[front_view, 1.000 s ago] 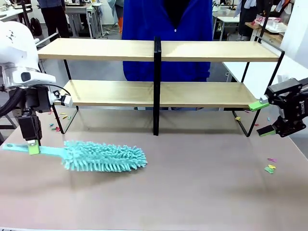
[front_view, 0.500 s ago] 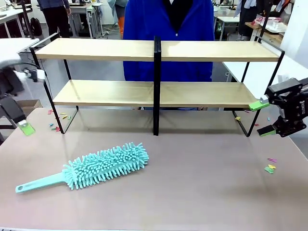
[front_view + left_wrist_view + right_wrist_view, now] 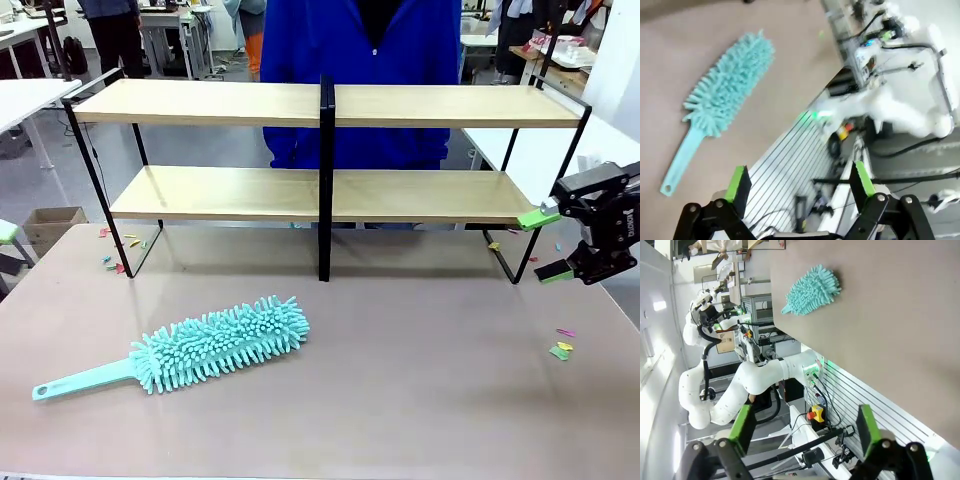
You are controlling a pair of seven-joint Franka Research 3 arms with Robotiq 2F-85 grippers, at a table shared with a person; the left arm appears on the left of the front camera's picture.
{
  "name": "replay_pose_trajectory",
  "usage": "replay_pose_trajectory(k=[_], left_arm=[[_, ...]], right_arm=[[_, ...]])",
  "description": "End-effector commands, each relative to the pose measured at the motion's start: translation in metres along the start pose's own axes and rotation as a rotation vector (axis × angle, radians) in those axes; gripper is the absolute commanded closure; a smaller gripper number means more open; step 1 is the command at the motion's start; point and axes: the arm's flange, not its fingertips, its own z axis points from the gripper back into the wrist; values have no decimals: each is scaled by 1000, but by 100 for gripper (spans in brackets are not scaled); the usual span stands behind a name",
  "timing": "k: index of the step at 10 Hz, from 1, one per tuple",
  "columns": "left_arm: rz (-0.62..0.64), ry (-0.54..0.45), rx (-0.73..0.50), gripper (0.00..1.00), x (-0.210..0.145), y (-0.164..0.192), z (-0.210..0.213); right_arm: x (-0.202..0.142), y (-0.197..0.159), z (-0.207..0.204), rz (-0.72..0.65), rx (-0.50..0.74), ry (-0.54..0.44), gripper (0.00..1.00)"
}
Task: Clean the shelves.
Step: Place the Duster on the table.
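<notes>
The shelves (image 3: 240,193), two long light-wood boards in a thin black frame, stand across the far half of the table. A teal fluffy duster (image 3: 220,340) lies loose on the tabletop in front of the left half, handle toward the near left. In the left wrist view my left gripper (image 3: 800,180) is open and empty, raised off the table's edge, away from the duster (image 3: 730,82). One of its green pads (image 3: 5,232) shows at the front view's left edge. My right gripper (image 3: 548,246) hangs open and empty by the lower board's right end. The right wrist view shows it open (image 3: 805,426), the duster (image 3: 810,290) far off.
A person in a blue jacket (image 3: 350,60) stands behind the shelves. Small coloured paper scraps lie on the table at the right (image 3: 560,348) and near the rack's left foot (image 3: 115,262). A cardboard box (image 3: 50,222) sits on the floor at the left.
My left gripper let go of the duster's handle, opened and drew back off the left edge. The duster now lies turned, its head farther right. The right arm has not moved.
</notes>
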Motion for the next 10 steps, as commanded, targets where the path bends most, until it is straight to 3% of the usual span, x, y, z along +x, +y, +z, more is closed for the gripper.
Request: replay_pose_trajectory(k=[1, 2, 3, 10], left_arm=[[55, -138, -82, 0, -24, -1, 12], [96, -90, -118, 0, -25, 8, 10], [31, -79, -49, 0, -17, 1, 14], [31, -79, -49, 0, -17, 1, 14]], right_arm=[[1, 2, -1, 21, 33, -7, 0], [1, 2, -1, 21, 33, -7, 0], [1, 2, -1, 21, 33, -7, 0], [1, 2, -1, 21, 33, -7, 0]])
